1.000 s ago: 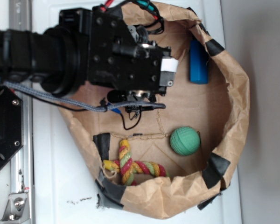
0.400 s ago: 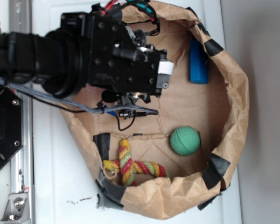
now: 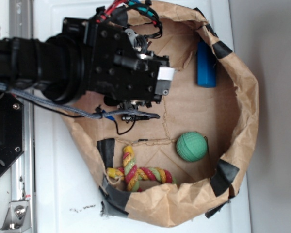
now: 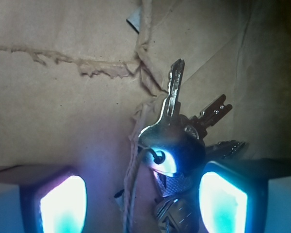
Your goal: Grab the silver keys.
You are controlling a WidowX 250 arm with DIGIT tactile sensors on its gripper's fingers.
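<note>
The silver keys (image 4: 177,141) lie fanned out on the brown paper floor of the bag, in the wrist view. My gripper (image 4: 143,201) is open, its two glowing fingertips (image 4: 63,204) on either side of the key bunch; the keys sit closer to the right finger. In the exterior view the gripper (image 3: 136,104) hangs under the black wrist inside the bag, and the keys are hidden beneath it.
A crumpled brown paper bag (image 3: 242,111) with black tape patches holds a blue cylinder (image 3: 206,64) at the top right, a green ball (image 3: 191,146) and a coloured rope toy (image 3: 136,172) at the bottom. A black cable (image 3: 131,119) trails below the wrist.
The arm and gripper have shifted a little to the left and down in the exterior view. The ball, rope and blue cylinder have not moved.
</note>
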